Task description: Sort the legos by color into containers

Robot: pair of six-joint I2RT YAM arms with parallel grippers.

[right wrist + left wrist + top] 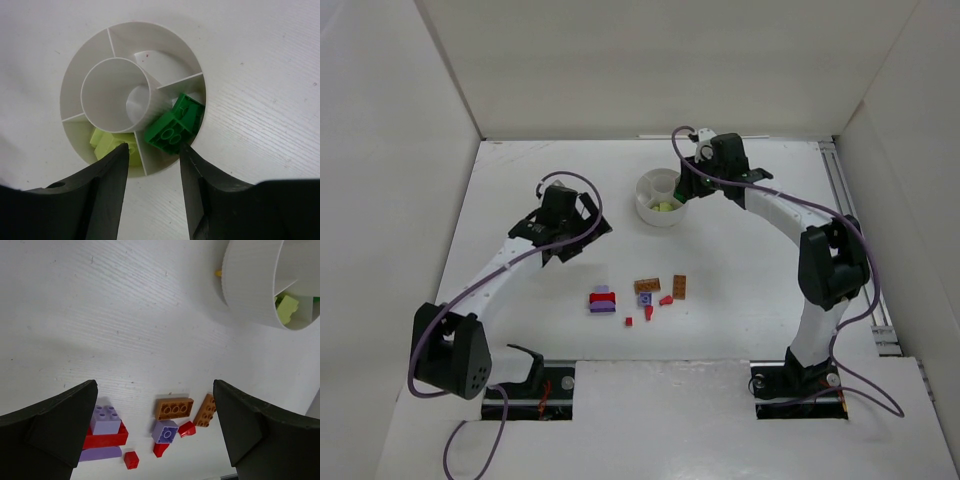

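Black fingers (100,200) of the right end effector (152,146) stand partly spread, pinching nothing. Just beyond their tips, a dark green lego (172,127) lies tilted in 1 wedge of the white dish (87,65), with lime-yellow legos (107,142) in the neighbouring wedge. The left end effector (154,385) is spread wide above the tabletop (100,315). Between its fingers lie purple legos (105,420), red legos (106,437) and orange-brown legos (173,408), and the dish sits ahead to its right.
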